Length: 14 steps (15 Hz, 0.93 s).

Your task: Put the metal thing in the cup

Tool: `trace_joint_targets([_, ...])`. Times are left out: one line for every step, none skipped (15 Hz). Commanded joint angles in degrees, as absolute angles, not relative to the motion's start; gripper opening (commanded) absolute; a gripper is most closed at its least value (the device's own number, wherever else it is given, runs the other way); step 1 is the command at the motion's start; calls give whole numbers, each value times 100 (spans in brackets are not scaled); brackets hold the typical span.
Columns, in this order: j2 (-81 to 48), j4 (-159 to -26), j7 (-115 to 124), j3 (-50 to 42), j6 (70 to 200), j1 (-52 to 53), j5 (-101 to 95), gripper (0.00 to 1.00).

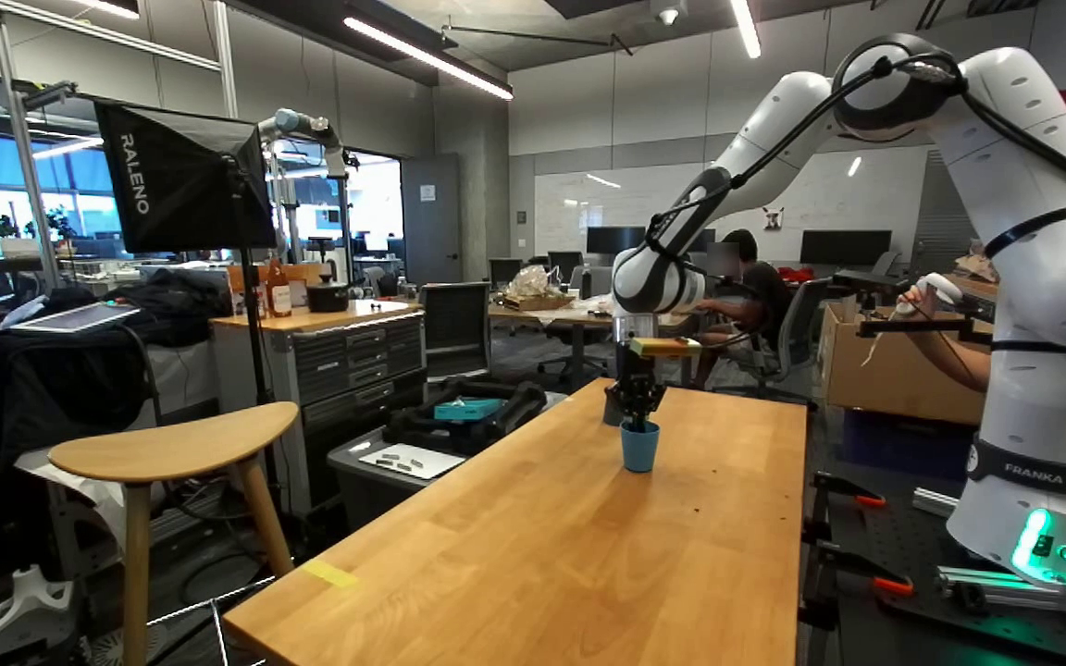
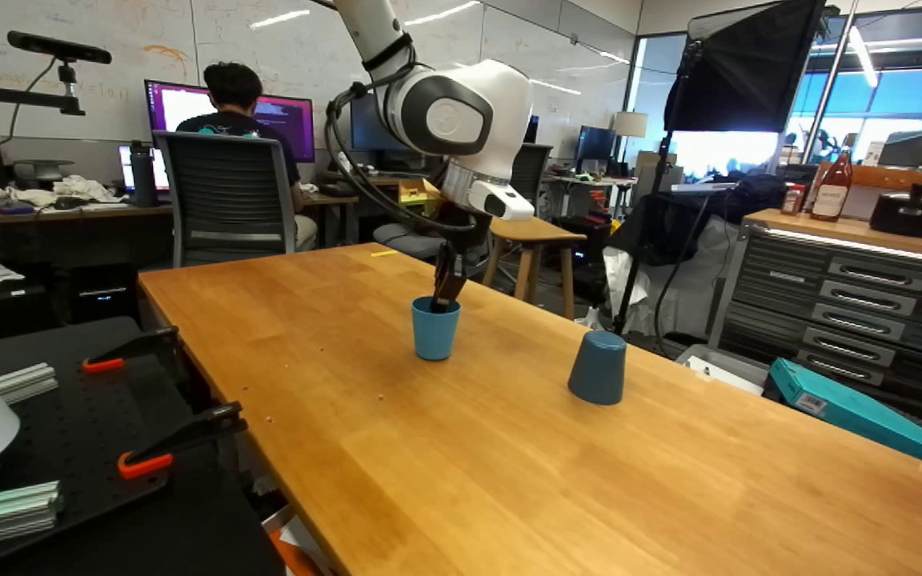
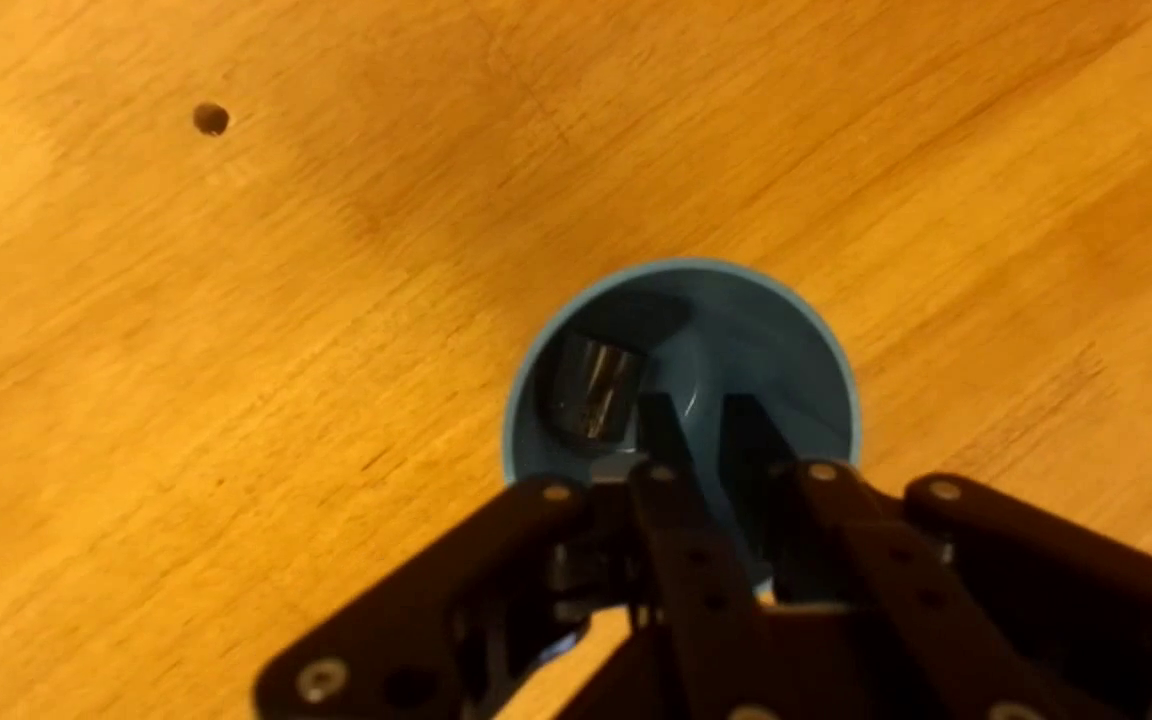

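The small blue cup stands upright on the wooden table in both exterior views [image 1: 639,450] [image 2: 434,334]. In the wrist view I look down into the cup, past its rim [image 3: 681,265]. The metal thing [image 3: 596,388], a short shiny cylinder, lies inside the cup against the left wall. It is hidden by the cup wall in both exterior views. My gripper [image 3: 696,402] points down with its fingertips at the cup's mouth, right of the metal thing. A narrow gap shows between the fingers with nothing in it. The gripper also shows in both exterior views [image 1: 638,418] [image 2: 445,302].
A darker blue-grey cup [image 2: 599,368] stands upside down on the table [image 2: 509,480], apart from the blue cup. It is partly hidden behind the gripper in an exterior view [image 1: 612,409]. Black clamps with orange tips [image 2: 145,464] grip near the table's edge. A stool [image 1: 177,444] stands beside the table.
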<state>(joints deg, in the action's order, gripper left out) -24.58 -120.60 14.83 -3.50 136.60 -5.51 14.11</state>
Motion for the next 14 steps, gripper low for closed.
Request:
trace_joint_targets([-2055, -12165, 1368, -392, 13535, -558, 1434, 2])
trace_joint_targets([-1894, -12231, 1346, -410, 13519, -560, 1406, 0])
trace_joint_targets([-1759, -12265, 1336, -436, 13452, -557, 1355, 4])
trace_joint_targets([-1578, -12316, 1323, -480, 13379, -551, 1264, 6])
trace_joint_targets([-1390, -12366, 1317, -525, 13310, -543, 1159, 6])
trace_joint_targets([-1216, -12409, 1321, -578, 13224, -530, 1005, 7])
trace_joint_targets([-1037, -12440, 1353, -635, 13081, -506, 781, 7])
trace_joint_targets([-860, -12466, 1312, -664, 12947, -523, 618, 10])
trace_joint_targets([-686, -12486, 1311, -692, 12777, -525, 437, 10])
trace_joint_targets([-500, -12495, 1291, -701, 12603, -533, 308, 13])
trace_joint_targets([-330, -12504, 1238, -704, 12442, -552, 224, 13])
trace_joint_targets([-208, -12460, 1198, -712, 12174, -559, 72, 37])
trace_joint_targets([-145, -12370, 1184, -719, 11834, -567, -119, 38])
trace_joint_targets([-155, -12214, 1153, -726, 11369, -590, -276, 39])
